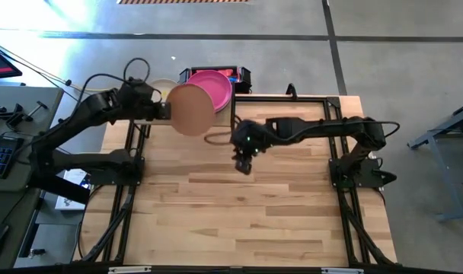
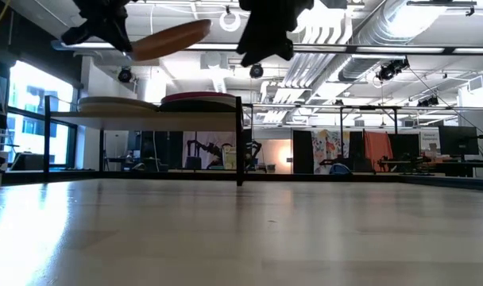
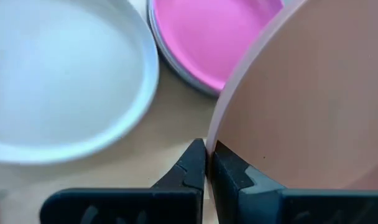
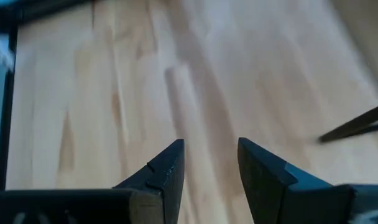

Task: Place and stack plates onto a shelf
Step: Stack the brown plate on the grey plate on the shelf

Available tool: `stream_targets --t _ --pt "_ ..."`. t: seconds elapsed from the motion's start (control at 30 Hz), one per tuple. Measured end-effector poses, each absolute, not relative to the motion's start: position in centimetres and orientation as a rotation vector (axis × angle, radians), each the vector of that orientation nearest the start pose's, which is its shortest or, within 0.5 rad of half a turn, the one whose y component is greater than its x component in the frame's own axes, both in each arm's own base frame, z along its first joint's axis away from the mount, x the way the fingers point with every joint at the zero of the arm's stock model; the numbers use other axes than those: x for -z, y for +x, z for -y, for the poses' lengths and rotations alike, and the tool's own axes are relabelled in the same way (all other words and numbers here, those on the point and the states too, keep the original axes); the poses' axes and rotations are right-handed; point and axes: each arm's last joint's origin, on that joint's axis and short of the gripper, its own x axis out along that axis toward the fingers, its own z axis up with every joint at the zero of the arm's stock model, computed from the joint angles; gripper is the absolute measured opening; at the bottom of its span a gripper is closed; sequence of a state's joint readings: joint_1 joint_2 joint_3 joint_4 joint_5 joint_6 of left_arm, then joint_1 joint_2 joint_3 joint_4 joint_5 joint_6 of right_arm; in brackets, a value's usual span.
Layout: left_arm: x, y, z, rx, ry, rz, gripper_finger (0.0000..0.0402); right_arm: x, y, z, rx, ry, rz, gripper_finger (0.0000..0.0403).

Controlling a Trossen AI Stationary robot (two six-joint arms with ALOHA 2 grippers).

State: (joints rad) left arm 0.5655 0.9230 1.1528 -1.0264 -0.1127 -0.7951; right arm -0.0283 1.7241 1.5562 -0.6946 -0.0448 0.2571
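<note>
the tan plate [image 1: 192,109] sticks out ahead of the left pincer [image 3: 207,163], which is clamped on its rim, above the shelf [image 2: 146,116] beside the magenta plate [image 1: 213,87]. the right pincer [image 4: 211,163] hangs open over the table [image 1: 247,213].

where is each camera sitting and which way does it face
High: above, straight down on the tabletop, both arms showing.
Low: table height, level toward the shelf; both grippers hang from above.
Left wrist: the left gripper pinches the tan plate above the shelf.
Right wrist: the open right gripper over bare wood.
Shared: the magenta plate shows in high, low, left wrist.
</note>
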Motion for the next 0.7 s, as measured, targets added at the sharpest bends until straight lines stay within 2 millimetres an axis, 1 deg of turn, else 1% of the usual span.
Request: stream_targets --t 0.17,0.37,0.5,0.7 --pt "-36.8 12.0 -9.0 -1.009 -0.798 -0.493 0.0001 -31.7 38.1 3.6 0.151 0.307 -0.738 0.0128" --pt "-37.2 10.8 -9.6 -1.162 -0.699 -0.51 0.0001 -32.4 38.3 6.3 0.204 0.329 -0.636 0.0128" --pt "-37.2 10.1 -10.0 -1.252 -0.673 -0.521 0.0001 -32.5 38.2 7.5 0.234 0.341 -0.611 0.0128" --pt "-36.8 9.1 -10.4 -1.34 -0.719 -0.546 0.0001 -32.5 38.0 8.5 0.266 0.371 -0.606 0.0128"
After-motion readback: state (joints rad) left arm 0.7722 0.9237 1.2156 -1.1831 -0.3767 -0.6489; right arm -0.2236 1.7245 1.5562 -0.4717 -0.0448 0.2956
